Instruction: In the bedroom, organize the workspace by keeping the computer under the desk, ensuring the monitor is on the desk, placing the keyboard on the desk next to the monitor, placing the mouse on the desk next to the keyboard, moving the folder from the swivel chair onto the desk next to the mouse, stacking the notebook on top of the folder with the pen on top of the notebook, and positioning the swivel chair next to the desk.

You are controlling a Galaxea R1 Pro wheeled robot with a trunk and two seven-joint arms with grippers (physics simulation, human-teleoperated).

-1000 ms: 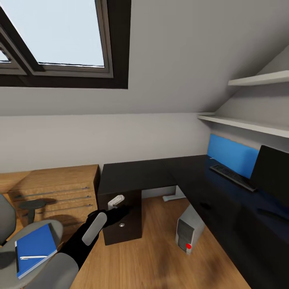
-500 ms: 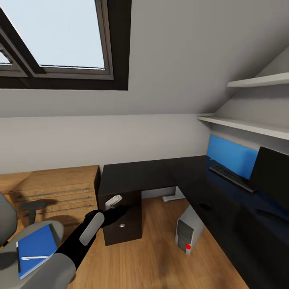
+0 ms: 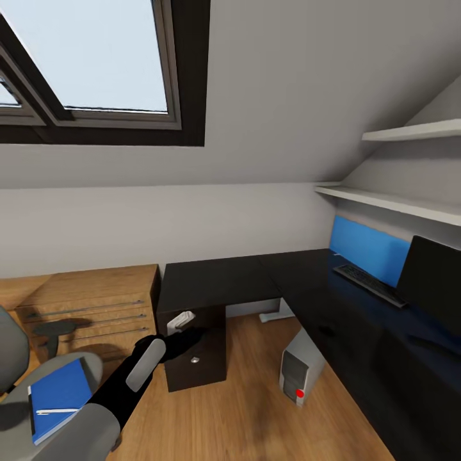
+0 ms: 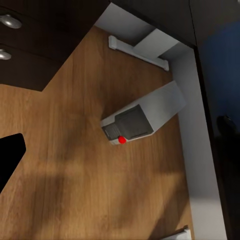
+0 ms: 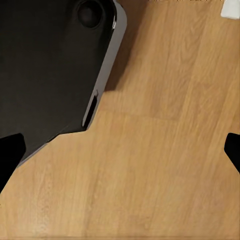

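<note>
While facing the desk (image 3: pixel 218 278) corner, not yet holding anything.
Find the folder (image 3: pixel 57 396) at lower left of the frame, lying flat on the seat of the swivel chair (image 3: pixel 89 366), with 1 slim pale pen (image 3: pixel 56 410) across it. Expect a light, thin, stiff board, probably with a slippery cover; better to pinch 1 free edge overhanging the soft seat and to keep it level, otherwise risk losing the pen. Cannot tell if the left gripper (image 3: pixel 181 322), centre-left below the desk top, is apart or together. See the right gripper (image 5: pixel 121 150) with 2 fingertips wide apart above bare floor, clamped on nothing.
</note>
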